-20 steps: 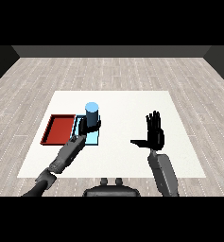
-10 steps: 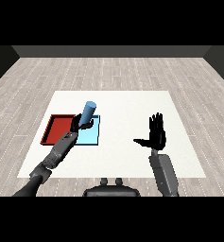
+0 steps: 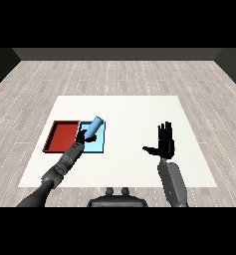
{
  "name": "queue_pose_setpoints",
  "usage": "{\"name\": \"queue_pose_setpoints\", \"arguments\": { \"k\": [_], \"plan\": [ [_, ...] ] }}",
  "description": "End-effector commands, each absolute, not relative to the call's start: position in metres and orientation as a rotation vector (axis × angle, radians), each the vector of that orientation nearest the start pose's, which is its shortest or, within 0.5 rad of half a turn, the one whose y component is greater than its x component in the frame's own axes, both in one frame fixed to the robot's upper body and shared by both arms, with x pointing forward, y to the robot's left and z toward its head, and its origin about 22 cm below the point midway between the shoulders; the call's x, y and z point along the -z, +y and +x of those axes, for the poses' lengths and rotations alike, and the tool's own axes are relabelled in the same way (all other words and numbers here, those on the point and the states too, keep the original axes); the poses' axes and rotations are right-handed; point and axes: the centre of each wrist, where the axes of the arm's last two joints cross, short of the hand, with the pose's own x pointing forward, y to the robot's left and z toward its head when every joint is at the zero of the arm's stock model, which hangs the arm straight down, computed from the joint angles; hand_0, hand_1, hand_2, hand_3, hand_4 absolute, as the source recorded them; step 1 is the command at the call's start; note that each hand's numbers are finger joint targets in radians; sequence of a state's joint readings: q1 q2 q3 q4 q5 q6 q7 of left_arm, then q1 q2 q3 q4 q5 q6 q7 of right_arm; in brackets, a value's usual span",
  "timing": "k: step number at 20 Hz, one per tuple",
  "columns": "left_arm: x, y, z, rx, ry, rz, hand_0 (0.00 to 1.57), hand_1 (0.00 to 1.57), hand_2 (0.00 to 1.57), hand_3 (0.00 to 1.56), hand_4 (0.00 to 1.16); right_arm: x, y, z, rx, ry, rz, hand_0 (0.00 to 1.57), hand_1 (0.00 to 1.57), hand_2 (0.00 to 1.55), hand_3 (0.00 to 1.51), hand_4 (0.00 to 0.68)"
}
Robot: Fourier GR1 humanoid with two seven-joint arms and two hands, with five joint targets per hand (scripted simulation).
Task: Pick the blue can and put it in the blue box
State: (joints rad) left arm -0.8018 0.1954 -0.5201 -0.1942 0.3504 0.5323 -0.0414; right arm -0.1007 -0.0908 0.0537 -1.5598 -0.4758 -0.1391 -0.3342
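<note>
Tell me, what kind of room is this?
Probably a bare test room: a white table on a wood-plank floor, dark walls, and only two trays and a can to handle.

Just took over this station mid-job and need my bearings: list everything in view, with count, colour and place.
Table: one, white, on a grey plank floor.
Red tray: one, on the table's left part.
Light blue tray: one, beside the red tray on its right.
Blue can: one, tilted, held over the light blue tray.
Left hand: black, curled round the blue can.
Right hand: black, open, fingers straight, over the table's right part.
</note>
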Motion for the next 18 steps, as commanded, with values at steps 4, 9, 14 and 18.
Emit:
{"name": "queue_pose_setpoints", "arguments": {
  "k": [4, 9, 14, 18],
  "plan": [
    [0.070, 0.232, 0.371, 0.062, -0.953, 0.640, 1.40, 1.40, 1.29, 0.40, 0.63, -0.004, -0.222, 0.260, 0.373, -1.902, 0.182, 0.00, 0.00, 0.00, 0.00, 0.000],
    [0.078, 0.214, 0.366, 0.169, -0.884, 0.619, 0.00, 0.00, 0.00, 0.00, 0.00, -0.027, -0.227, 0.274, 0.391, -1.898, 0.188, 0.00, 0.00, 0.00, 0.00, 0.000],
    [0.063, 0.233, 0.378, 0.180, -0.893, 0.620, 0.00, 0.00, 0.00, 0.00, 0.00, -0.026, -0.207, 0.280, 0.403, -1.929, 0.220, 0.00, 0.00, 0.00, 0.00, 0.000],
    [0.082, 0.228, 0.361, 0.056, -1.068, 0.614, 0.00, 0.00, 0.00, 0.00, 0.00, -0.017, -0.230, 0.282, 0.383, -1.919, 0.233, 0.00, 0.00, 0.00, 0.00, 0.000]
  ]
}}
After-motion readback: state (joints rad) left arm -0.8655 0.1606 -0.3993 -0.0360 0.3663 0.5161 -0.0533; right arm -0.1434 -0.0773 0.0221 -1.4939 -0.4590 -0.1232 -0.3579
